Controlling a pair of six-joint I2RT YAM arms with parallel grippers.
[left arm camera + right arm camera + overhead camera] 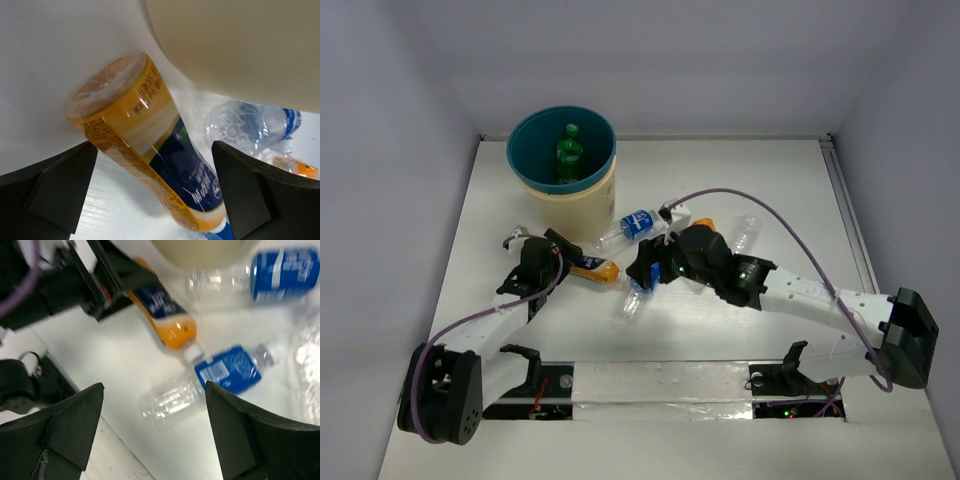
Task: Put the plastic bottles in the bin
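Observation:
The bin (pixel 582 205) stands at the back left with a green bottle (pixel 568 150) inside. My left gripper (pixel 560 260) is open, its fingers on either side of an orange bottle (pixel 595 268) that lies on the table; in the left wrist view the orange bottle (pixel 145 150) sits between the jaws. My right gripper (pixel 642 275) is open and empty above a clear blue-label bottle (pixel 633 298), which also shows in the right wrist view (pixel 200 385). Another blue-label bottle (pixel 632 224) lies by the bin. A plain clear bottle (pixel 746 232) lies further right.
The bin's cream wall (pixel 240 45) is close behind the orange bottle. An orange bottle end (pixel 704 224) shows behind my right arm. A purple cable (pixel 760 205) arcs over the right side. White walls enclose the table at the back and on both sides.

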